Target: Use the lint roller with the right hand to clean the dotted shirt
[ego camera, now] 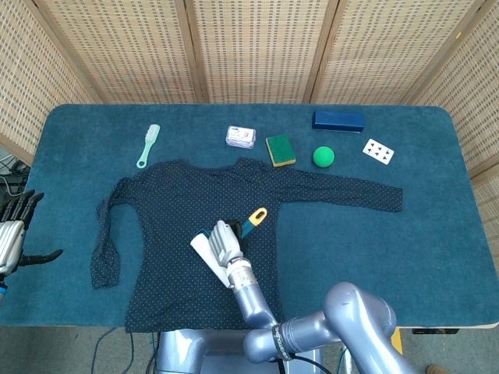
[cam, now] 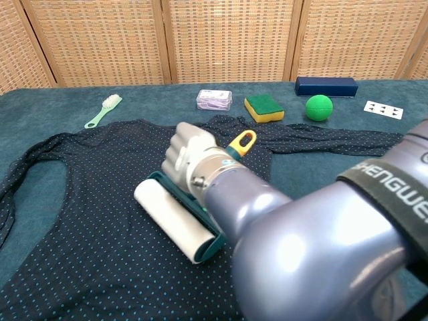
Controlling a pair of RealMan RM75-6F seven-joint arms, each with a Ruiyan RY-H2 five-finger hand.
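white lint roller (cam: 172, 220) on dotted shirt (ego camera: 168, 234) | right hand (cam: 190, 160) fingers grip it | left hand (ego camera: 14, 226) head-only, seemingly spread

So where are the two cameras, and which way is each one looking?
Head view: up high, looking down on the whole table; shows both arms, the right hand and the left hand at the table's edge.
Chest view: low, looking across the table at the screen; shows the right arm only.
Both show the roller on the shirt.
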